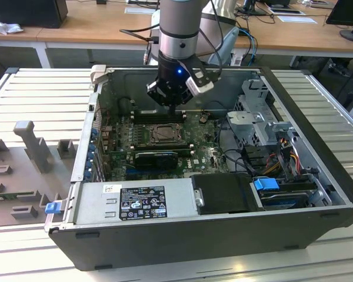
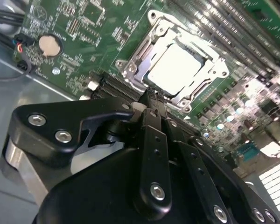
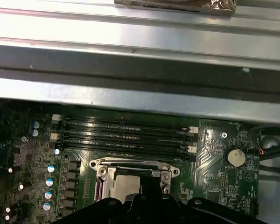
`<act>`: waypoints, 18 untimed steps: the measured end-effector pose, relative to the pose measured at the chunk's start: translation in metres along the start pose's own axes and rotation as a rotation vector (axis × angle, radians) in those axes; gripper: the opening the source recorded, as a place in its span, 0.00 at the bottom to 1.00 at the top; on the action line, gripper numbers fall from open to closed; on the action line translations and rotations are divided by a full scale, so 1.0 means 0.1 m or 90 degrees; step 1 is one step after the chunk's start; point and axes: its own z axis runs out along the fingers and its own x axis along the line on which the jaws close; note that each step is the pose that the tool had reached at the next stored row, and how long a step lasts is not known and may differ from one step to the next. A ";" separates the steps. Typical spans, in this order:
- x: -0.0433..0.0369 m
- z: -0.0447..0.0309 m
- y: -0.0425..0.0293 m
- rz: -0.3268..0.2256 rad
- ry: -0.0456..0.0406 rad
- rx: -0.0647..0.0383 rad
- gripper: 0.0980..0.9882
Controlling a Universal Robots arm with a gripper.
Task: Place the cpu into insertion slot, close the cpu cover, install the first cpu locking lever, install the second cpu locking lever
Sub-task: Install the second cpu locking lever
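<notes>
Gripper fingers are pressed together, holding nothing, tips just above the far edge of the insertion slot. The cpu lies seated in that slot with the cpu cover down around it. Memory slots lie beyond.

No wording can be read with confidence anywhere in the scene. In the lower middle of the exterior view, a black label crowded with small white print and symbols sits on the grey power supply housing, with a small white sticker just beside it toward the exterior view's left; the characters on both are too small to tell. In the first wrist view, faint white printed markings dot the green circuit board near the insertion slot, none legible.
</notes>
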 end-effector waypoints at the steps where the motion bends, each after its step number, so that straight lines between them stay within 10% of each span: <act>1: 0.004 -0.002 -0.045 0.000 0.0000 0.000 0.01; 18: 0.033 -0.021 -0.400 0.000 0.0057 -0.002 0.01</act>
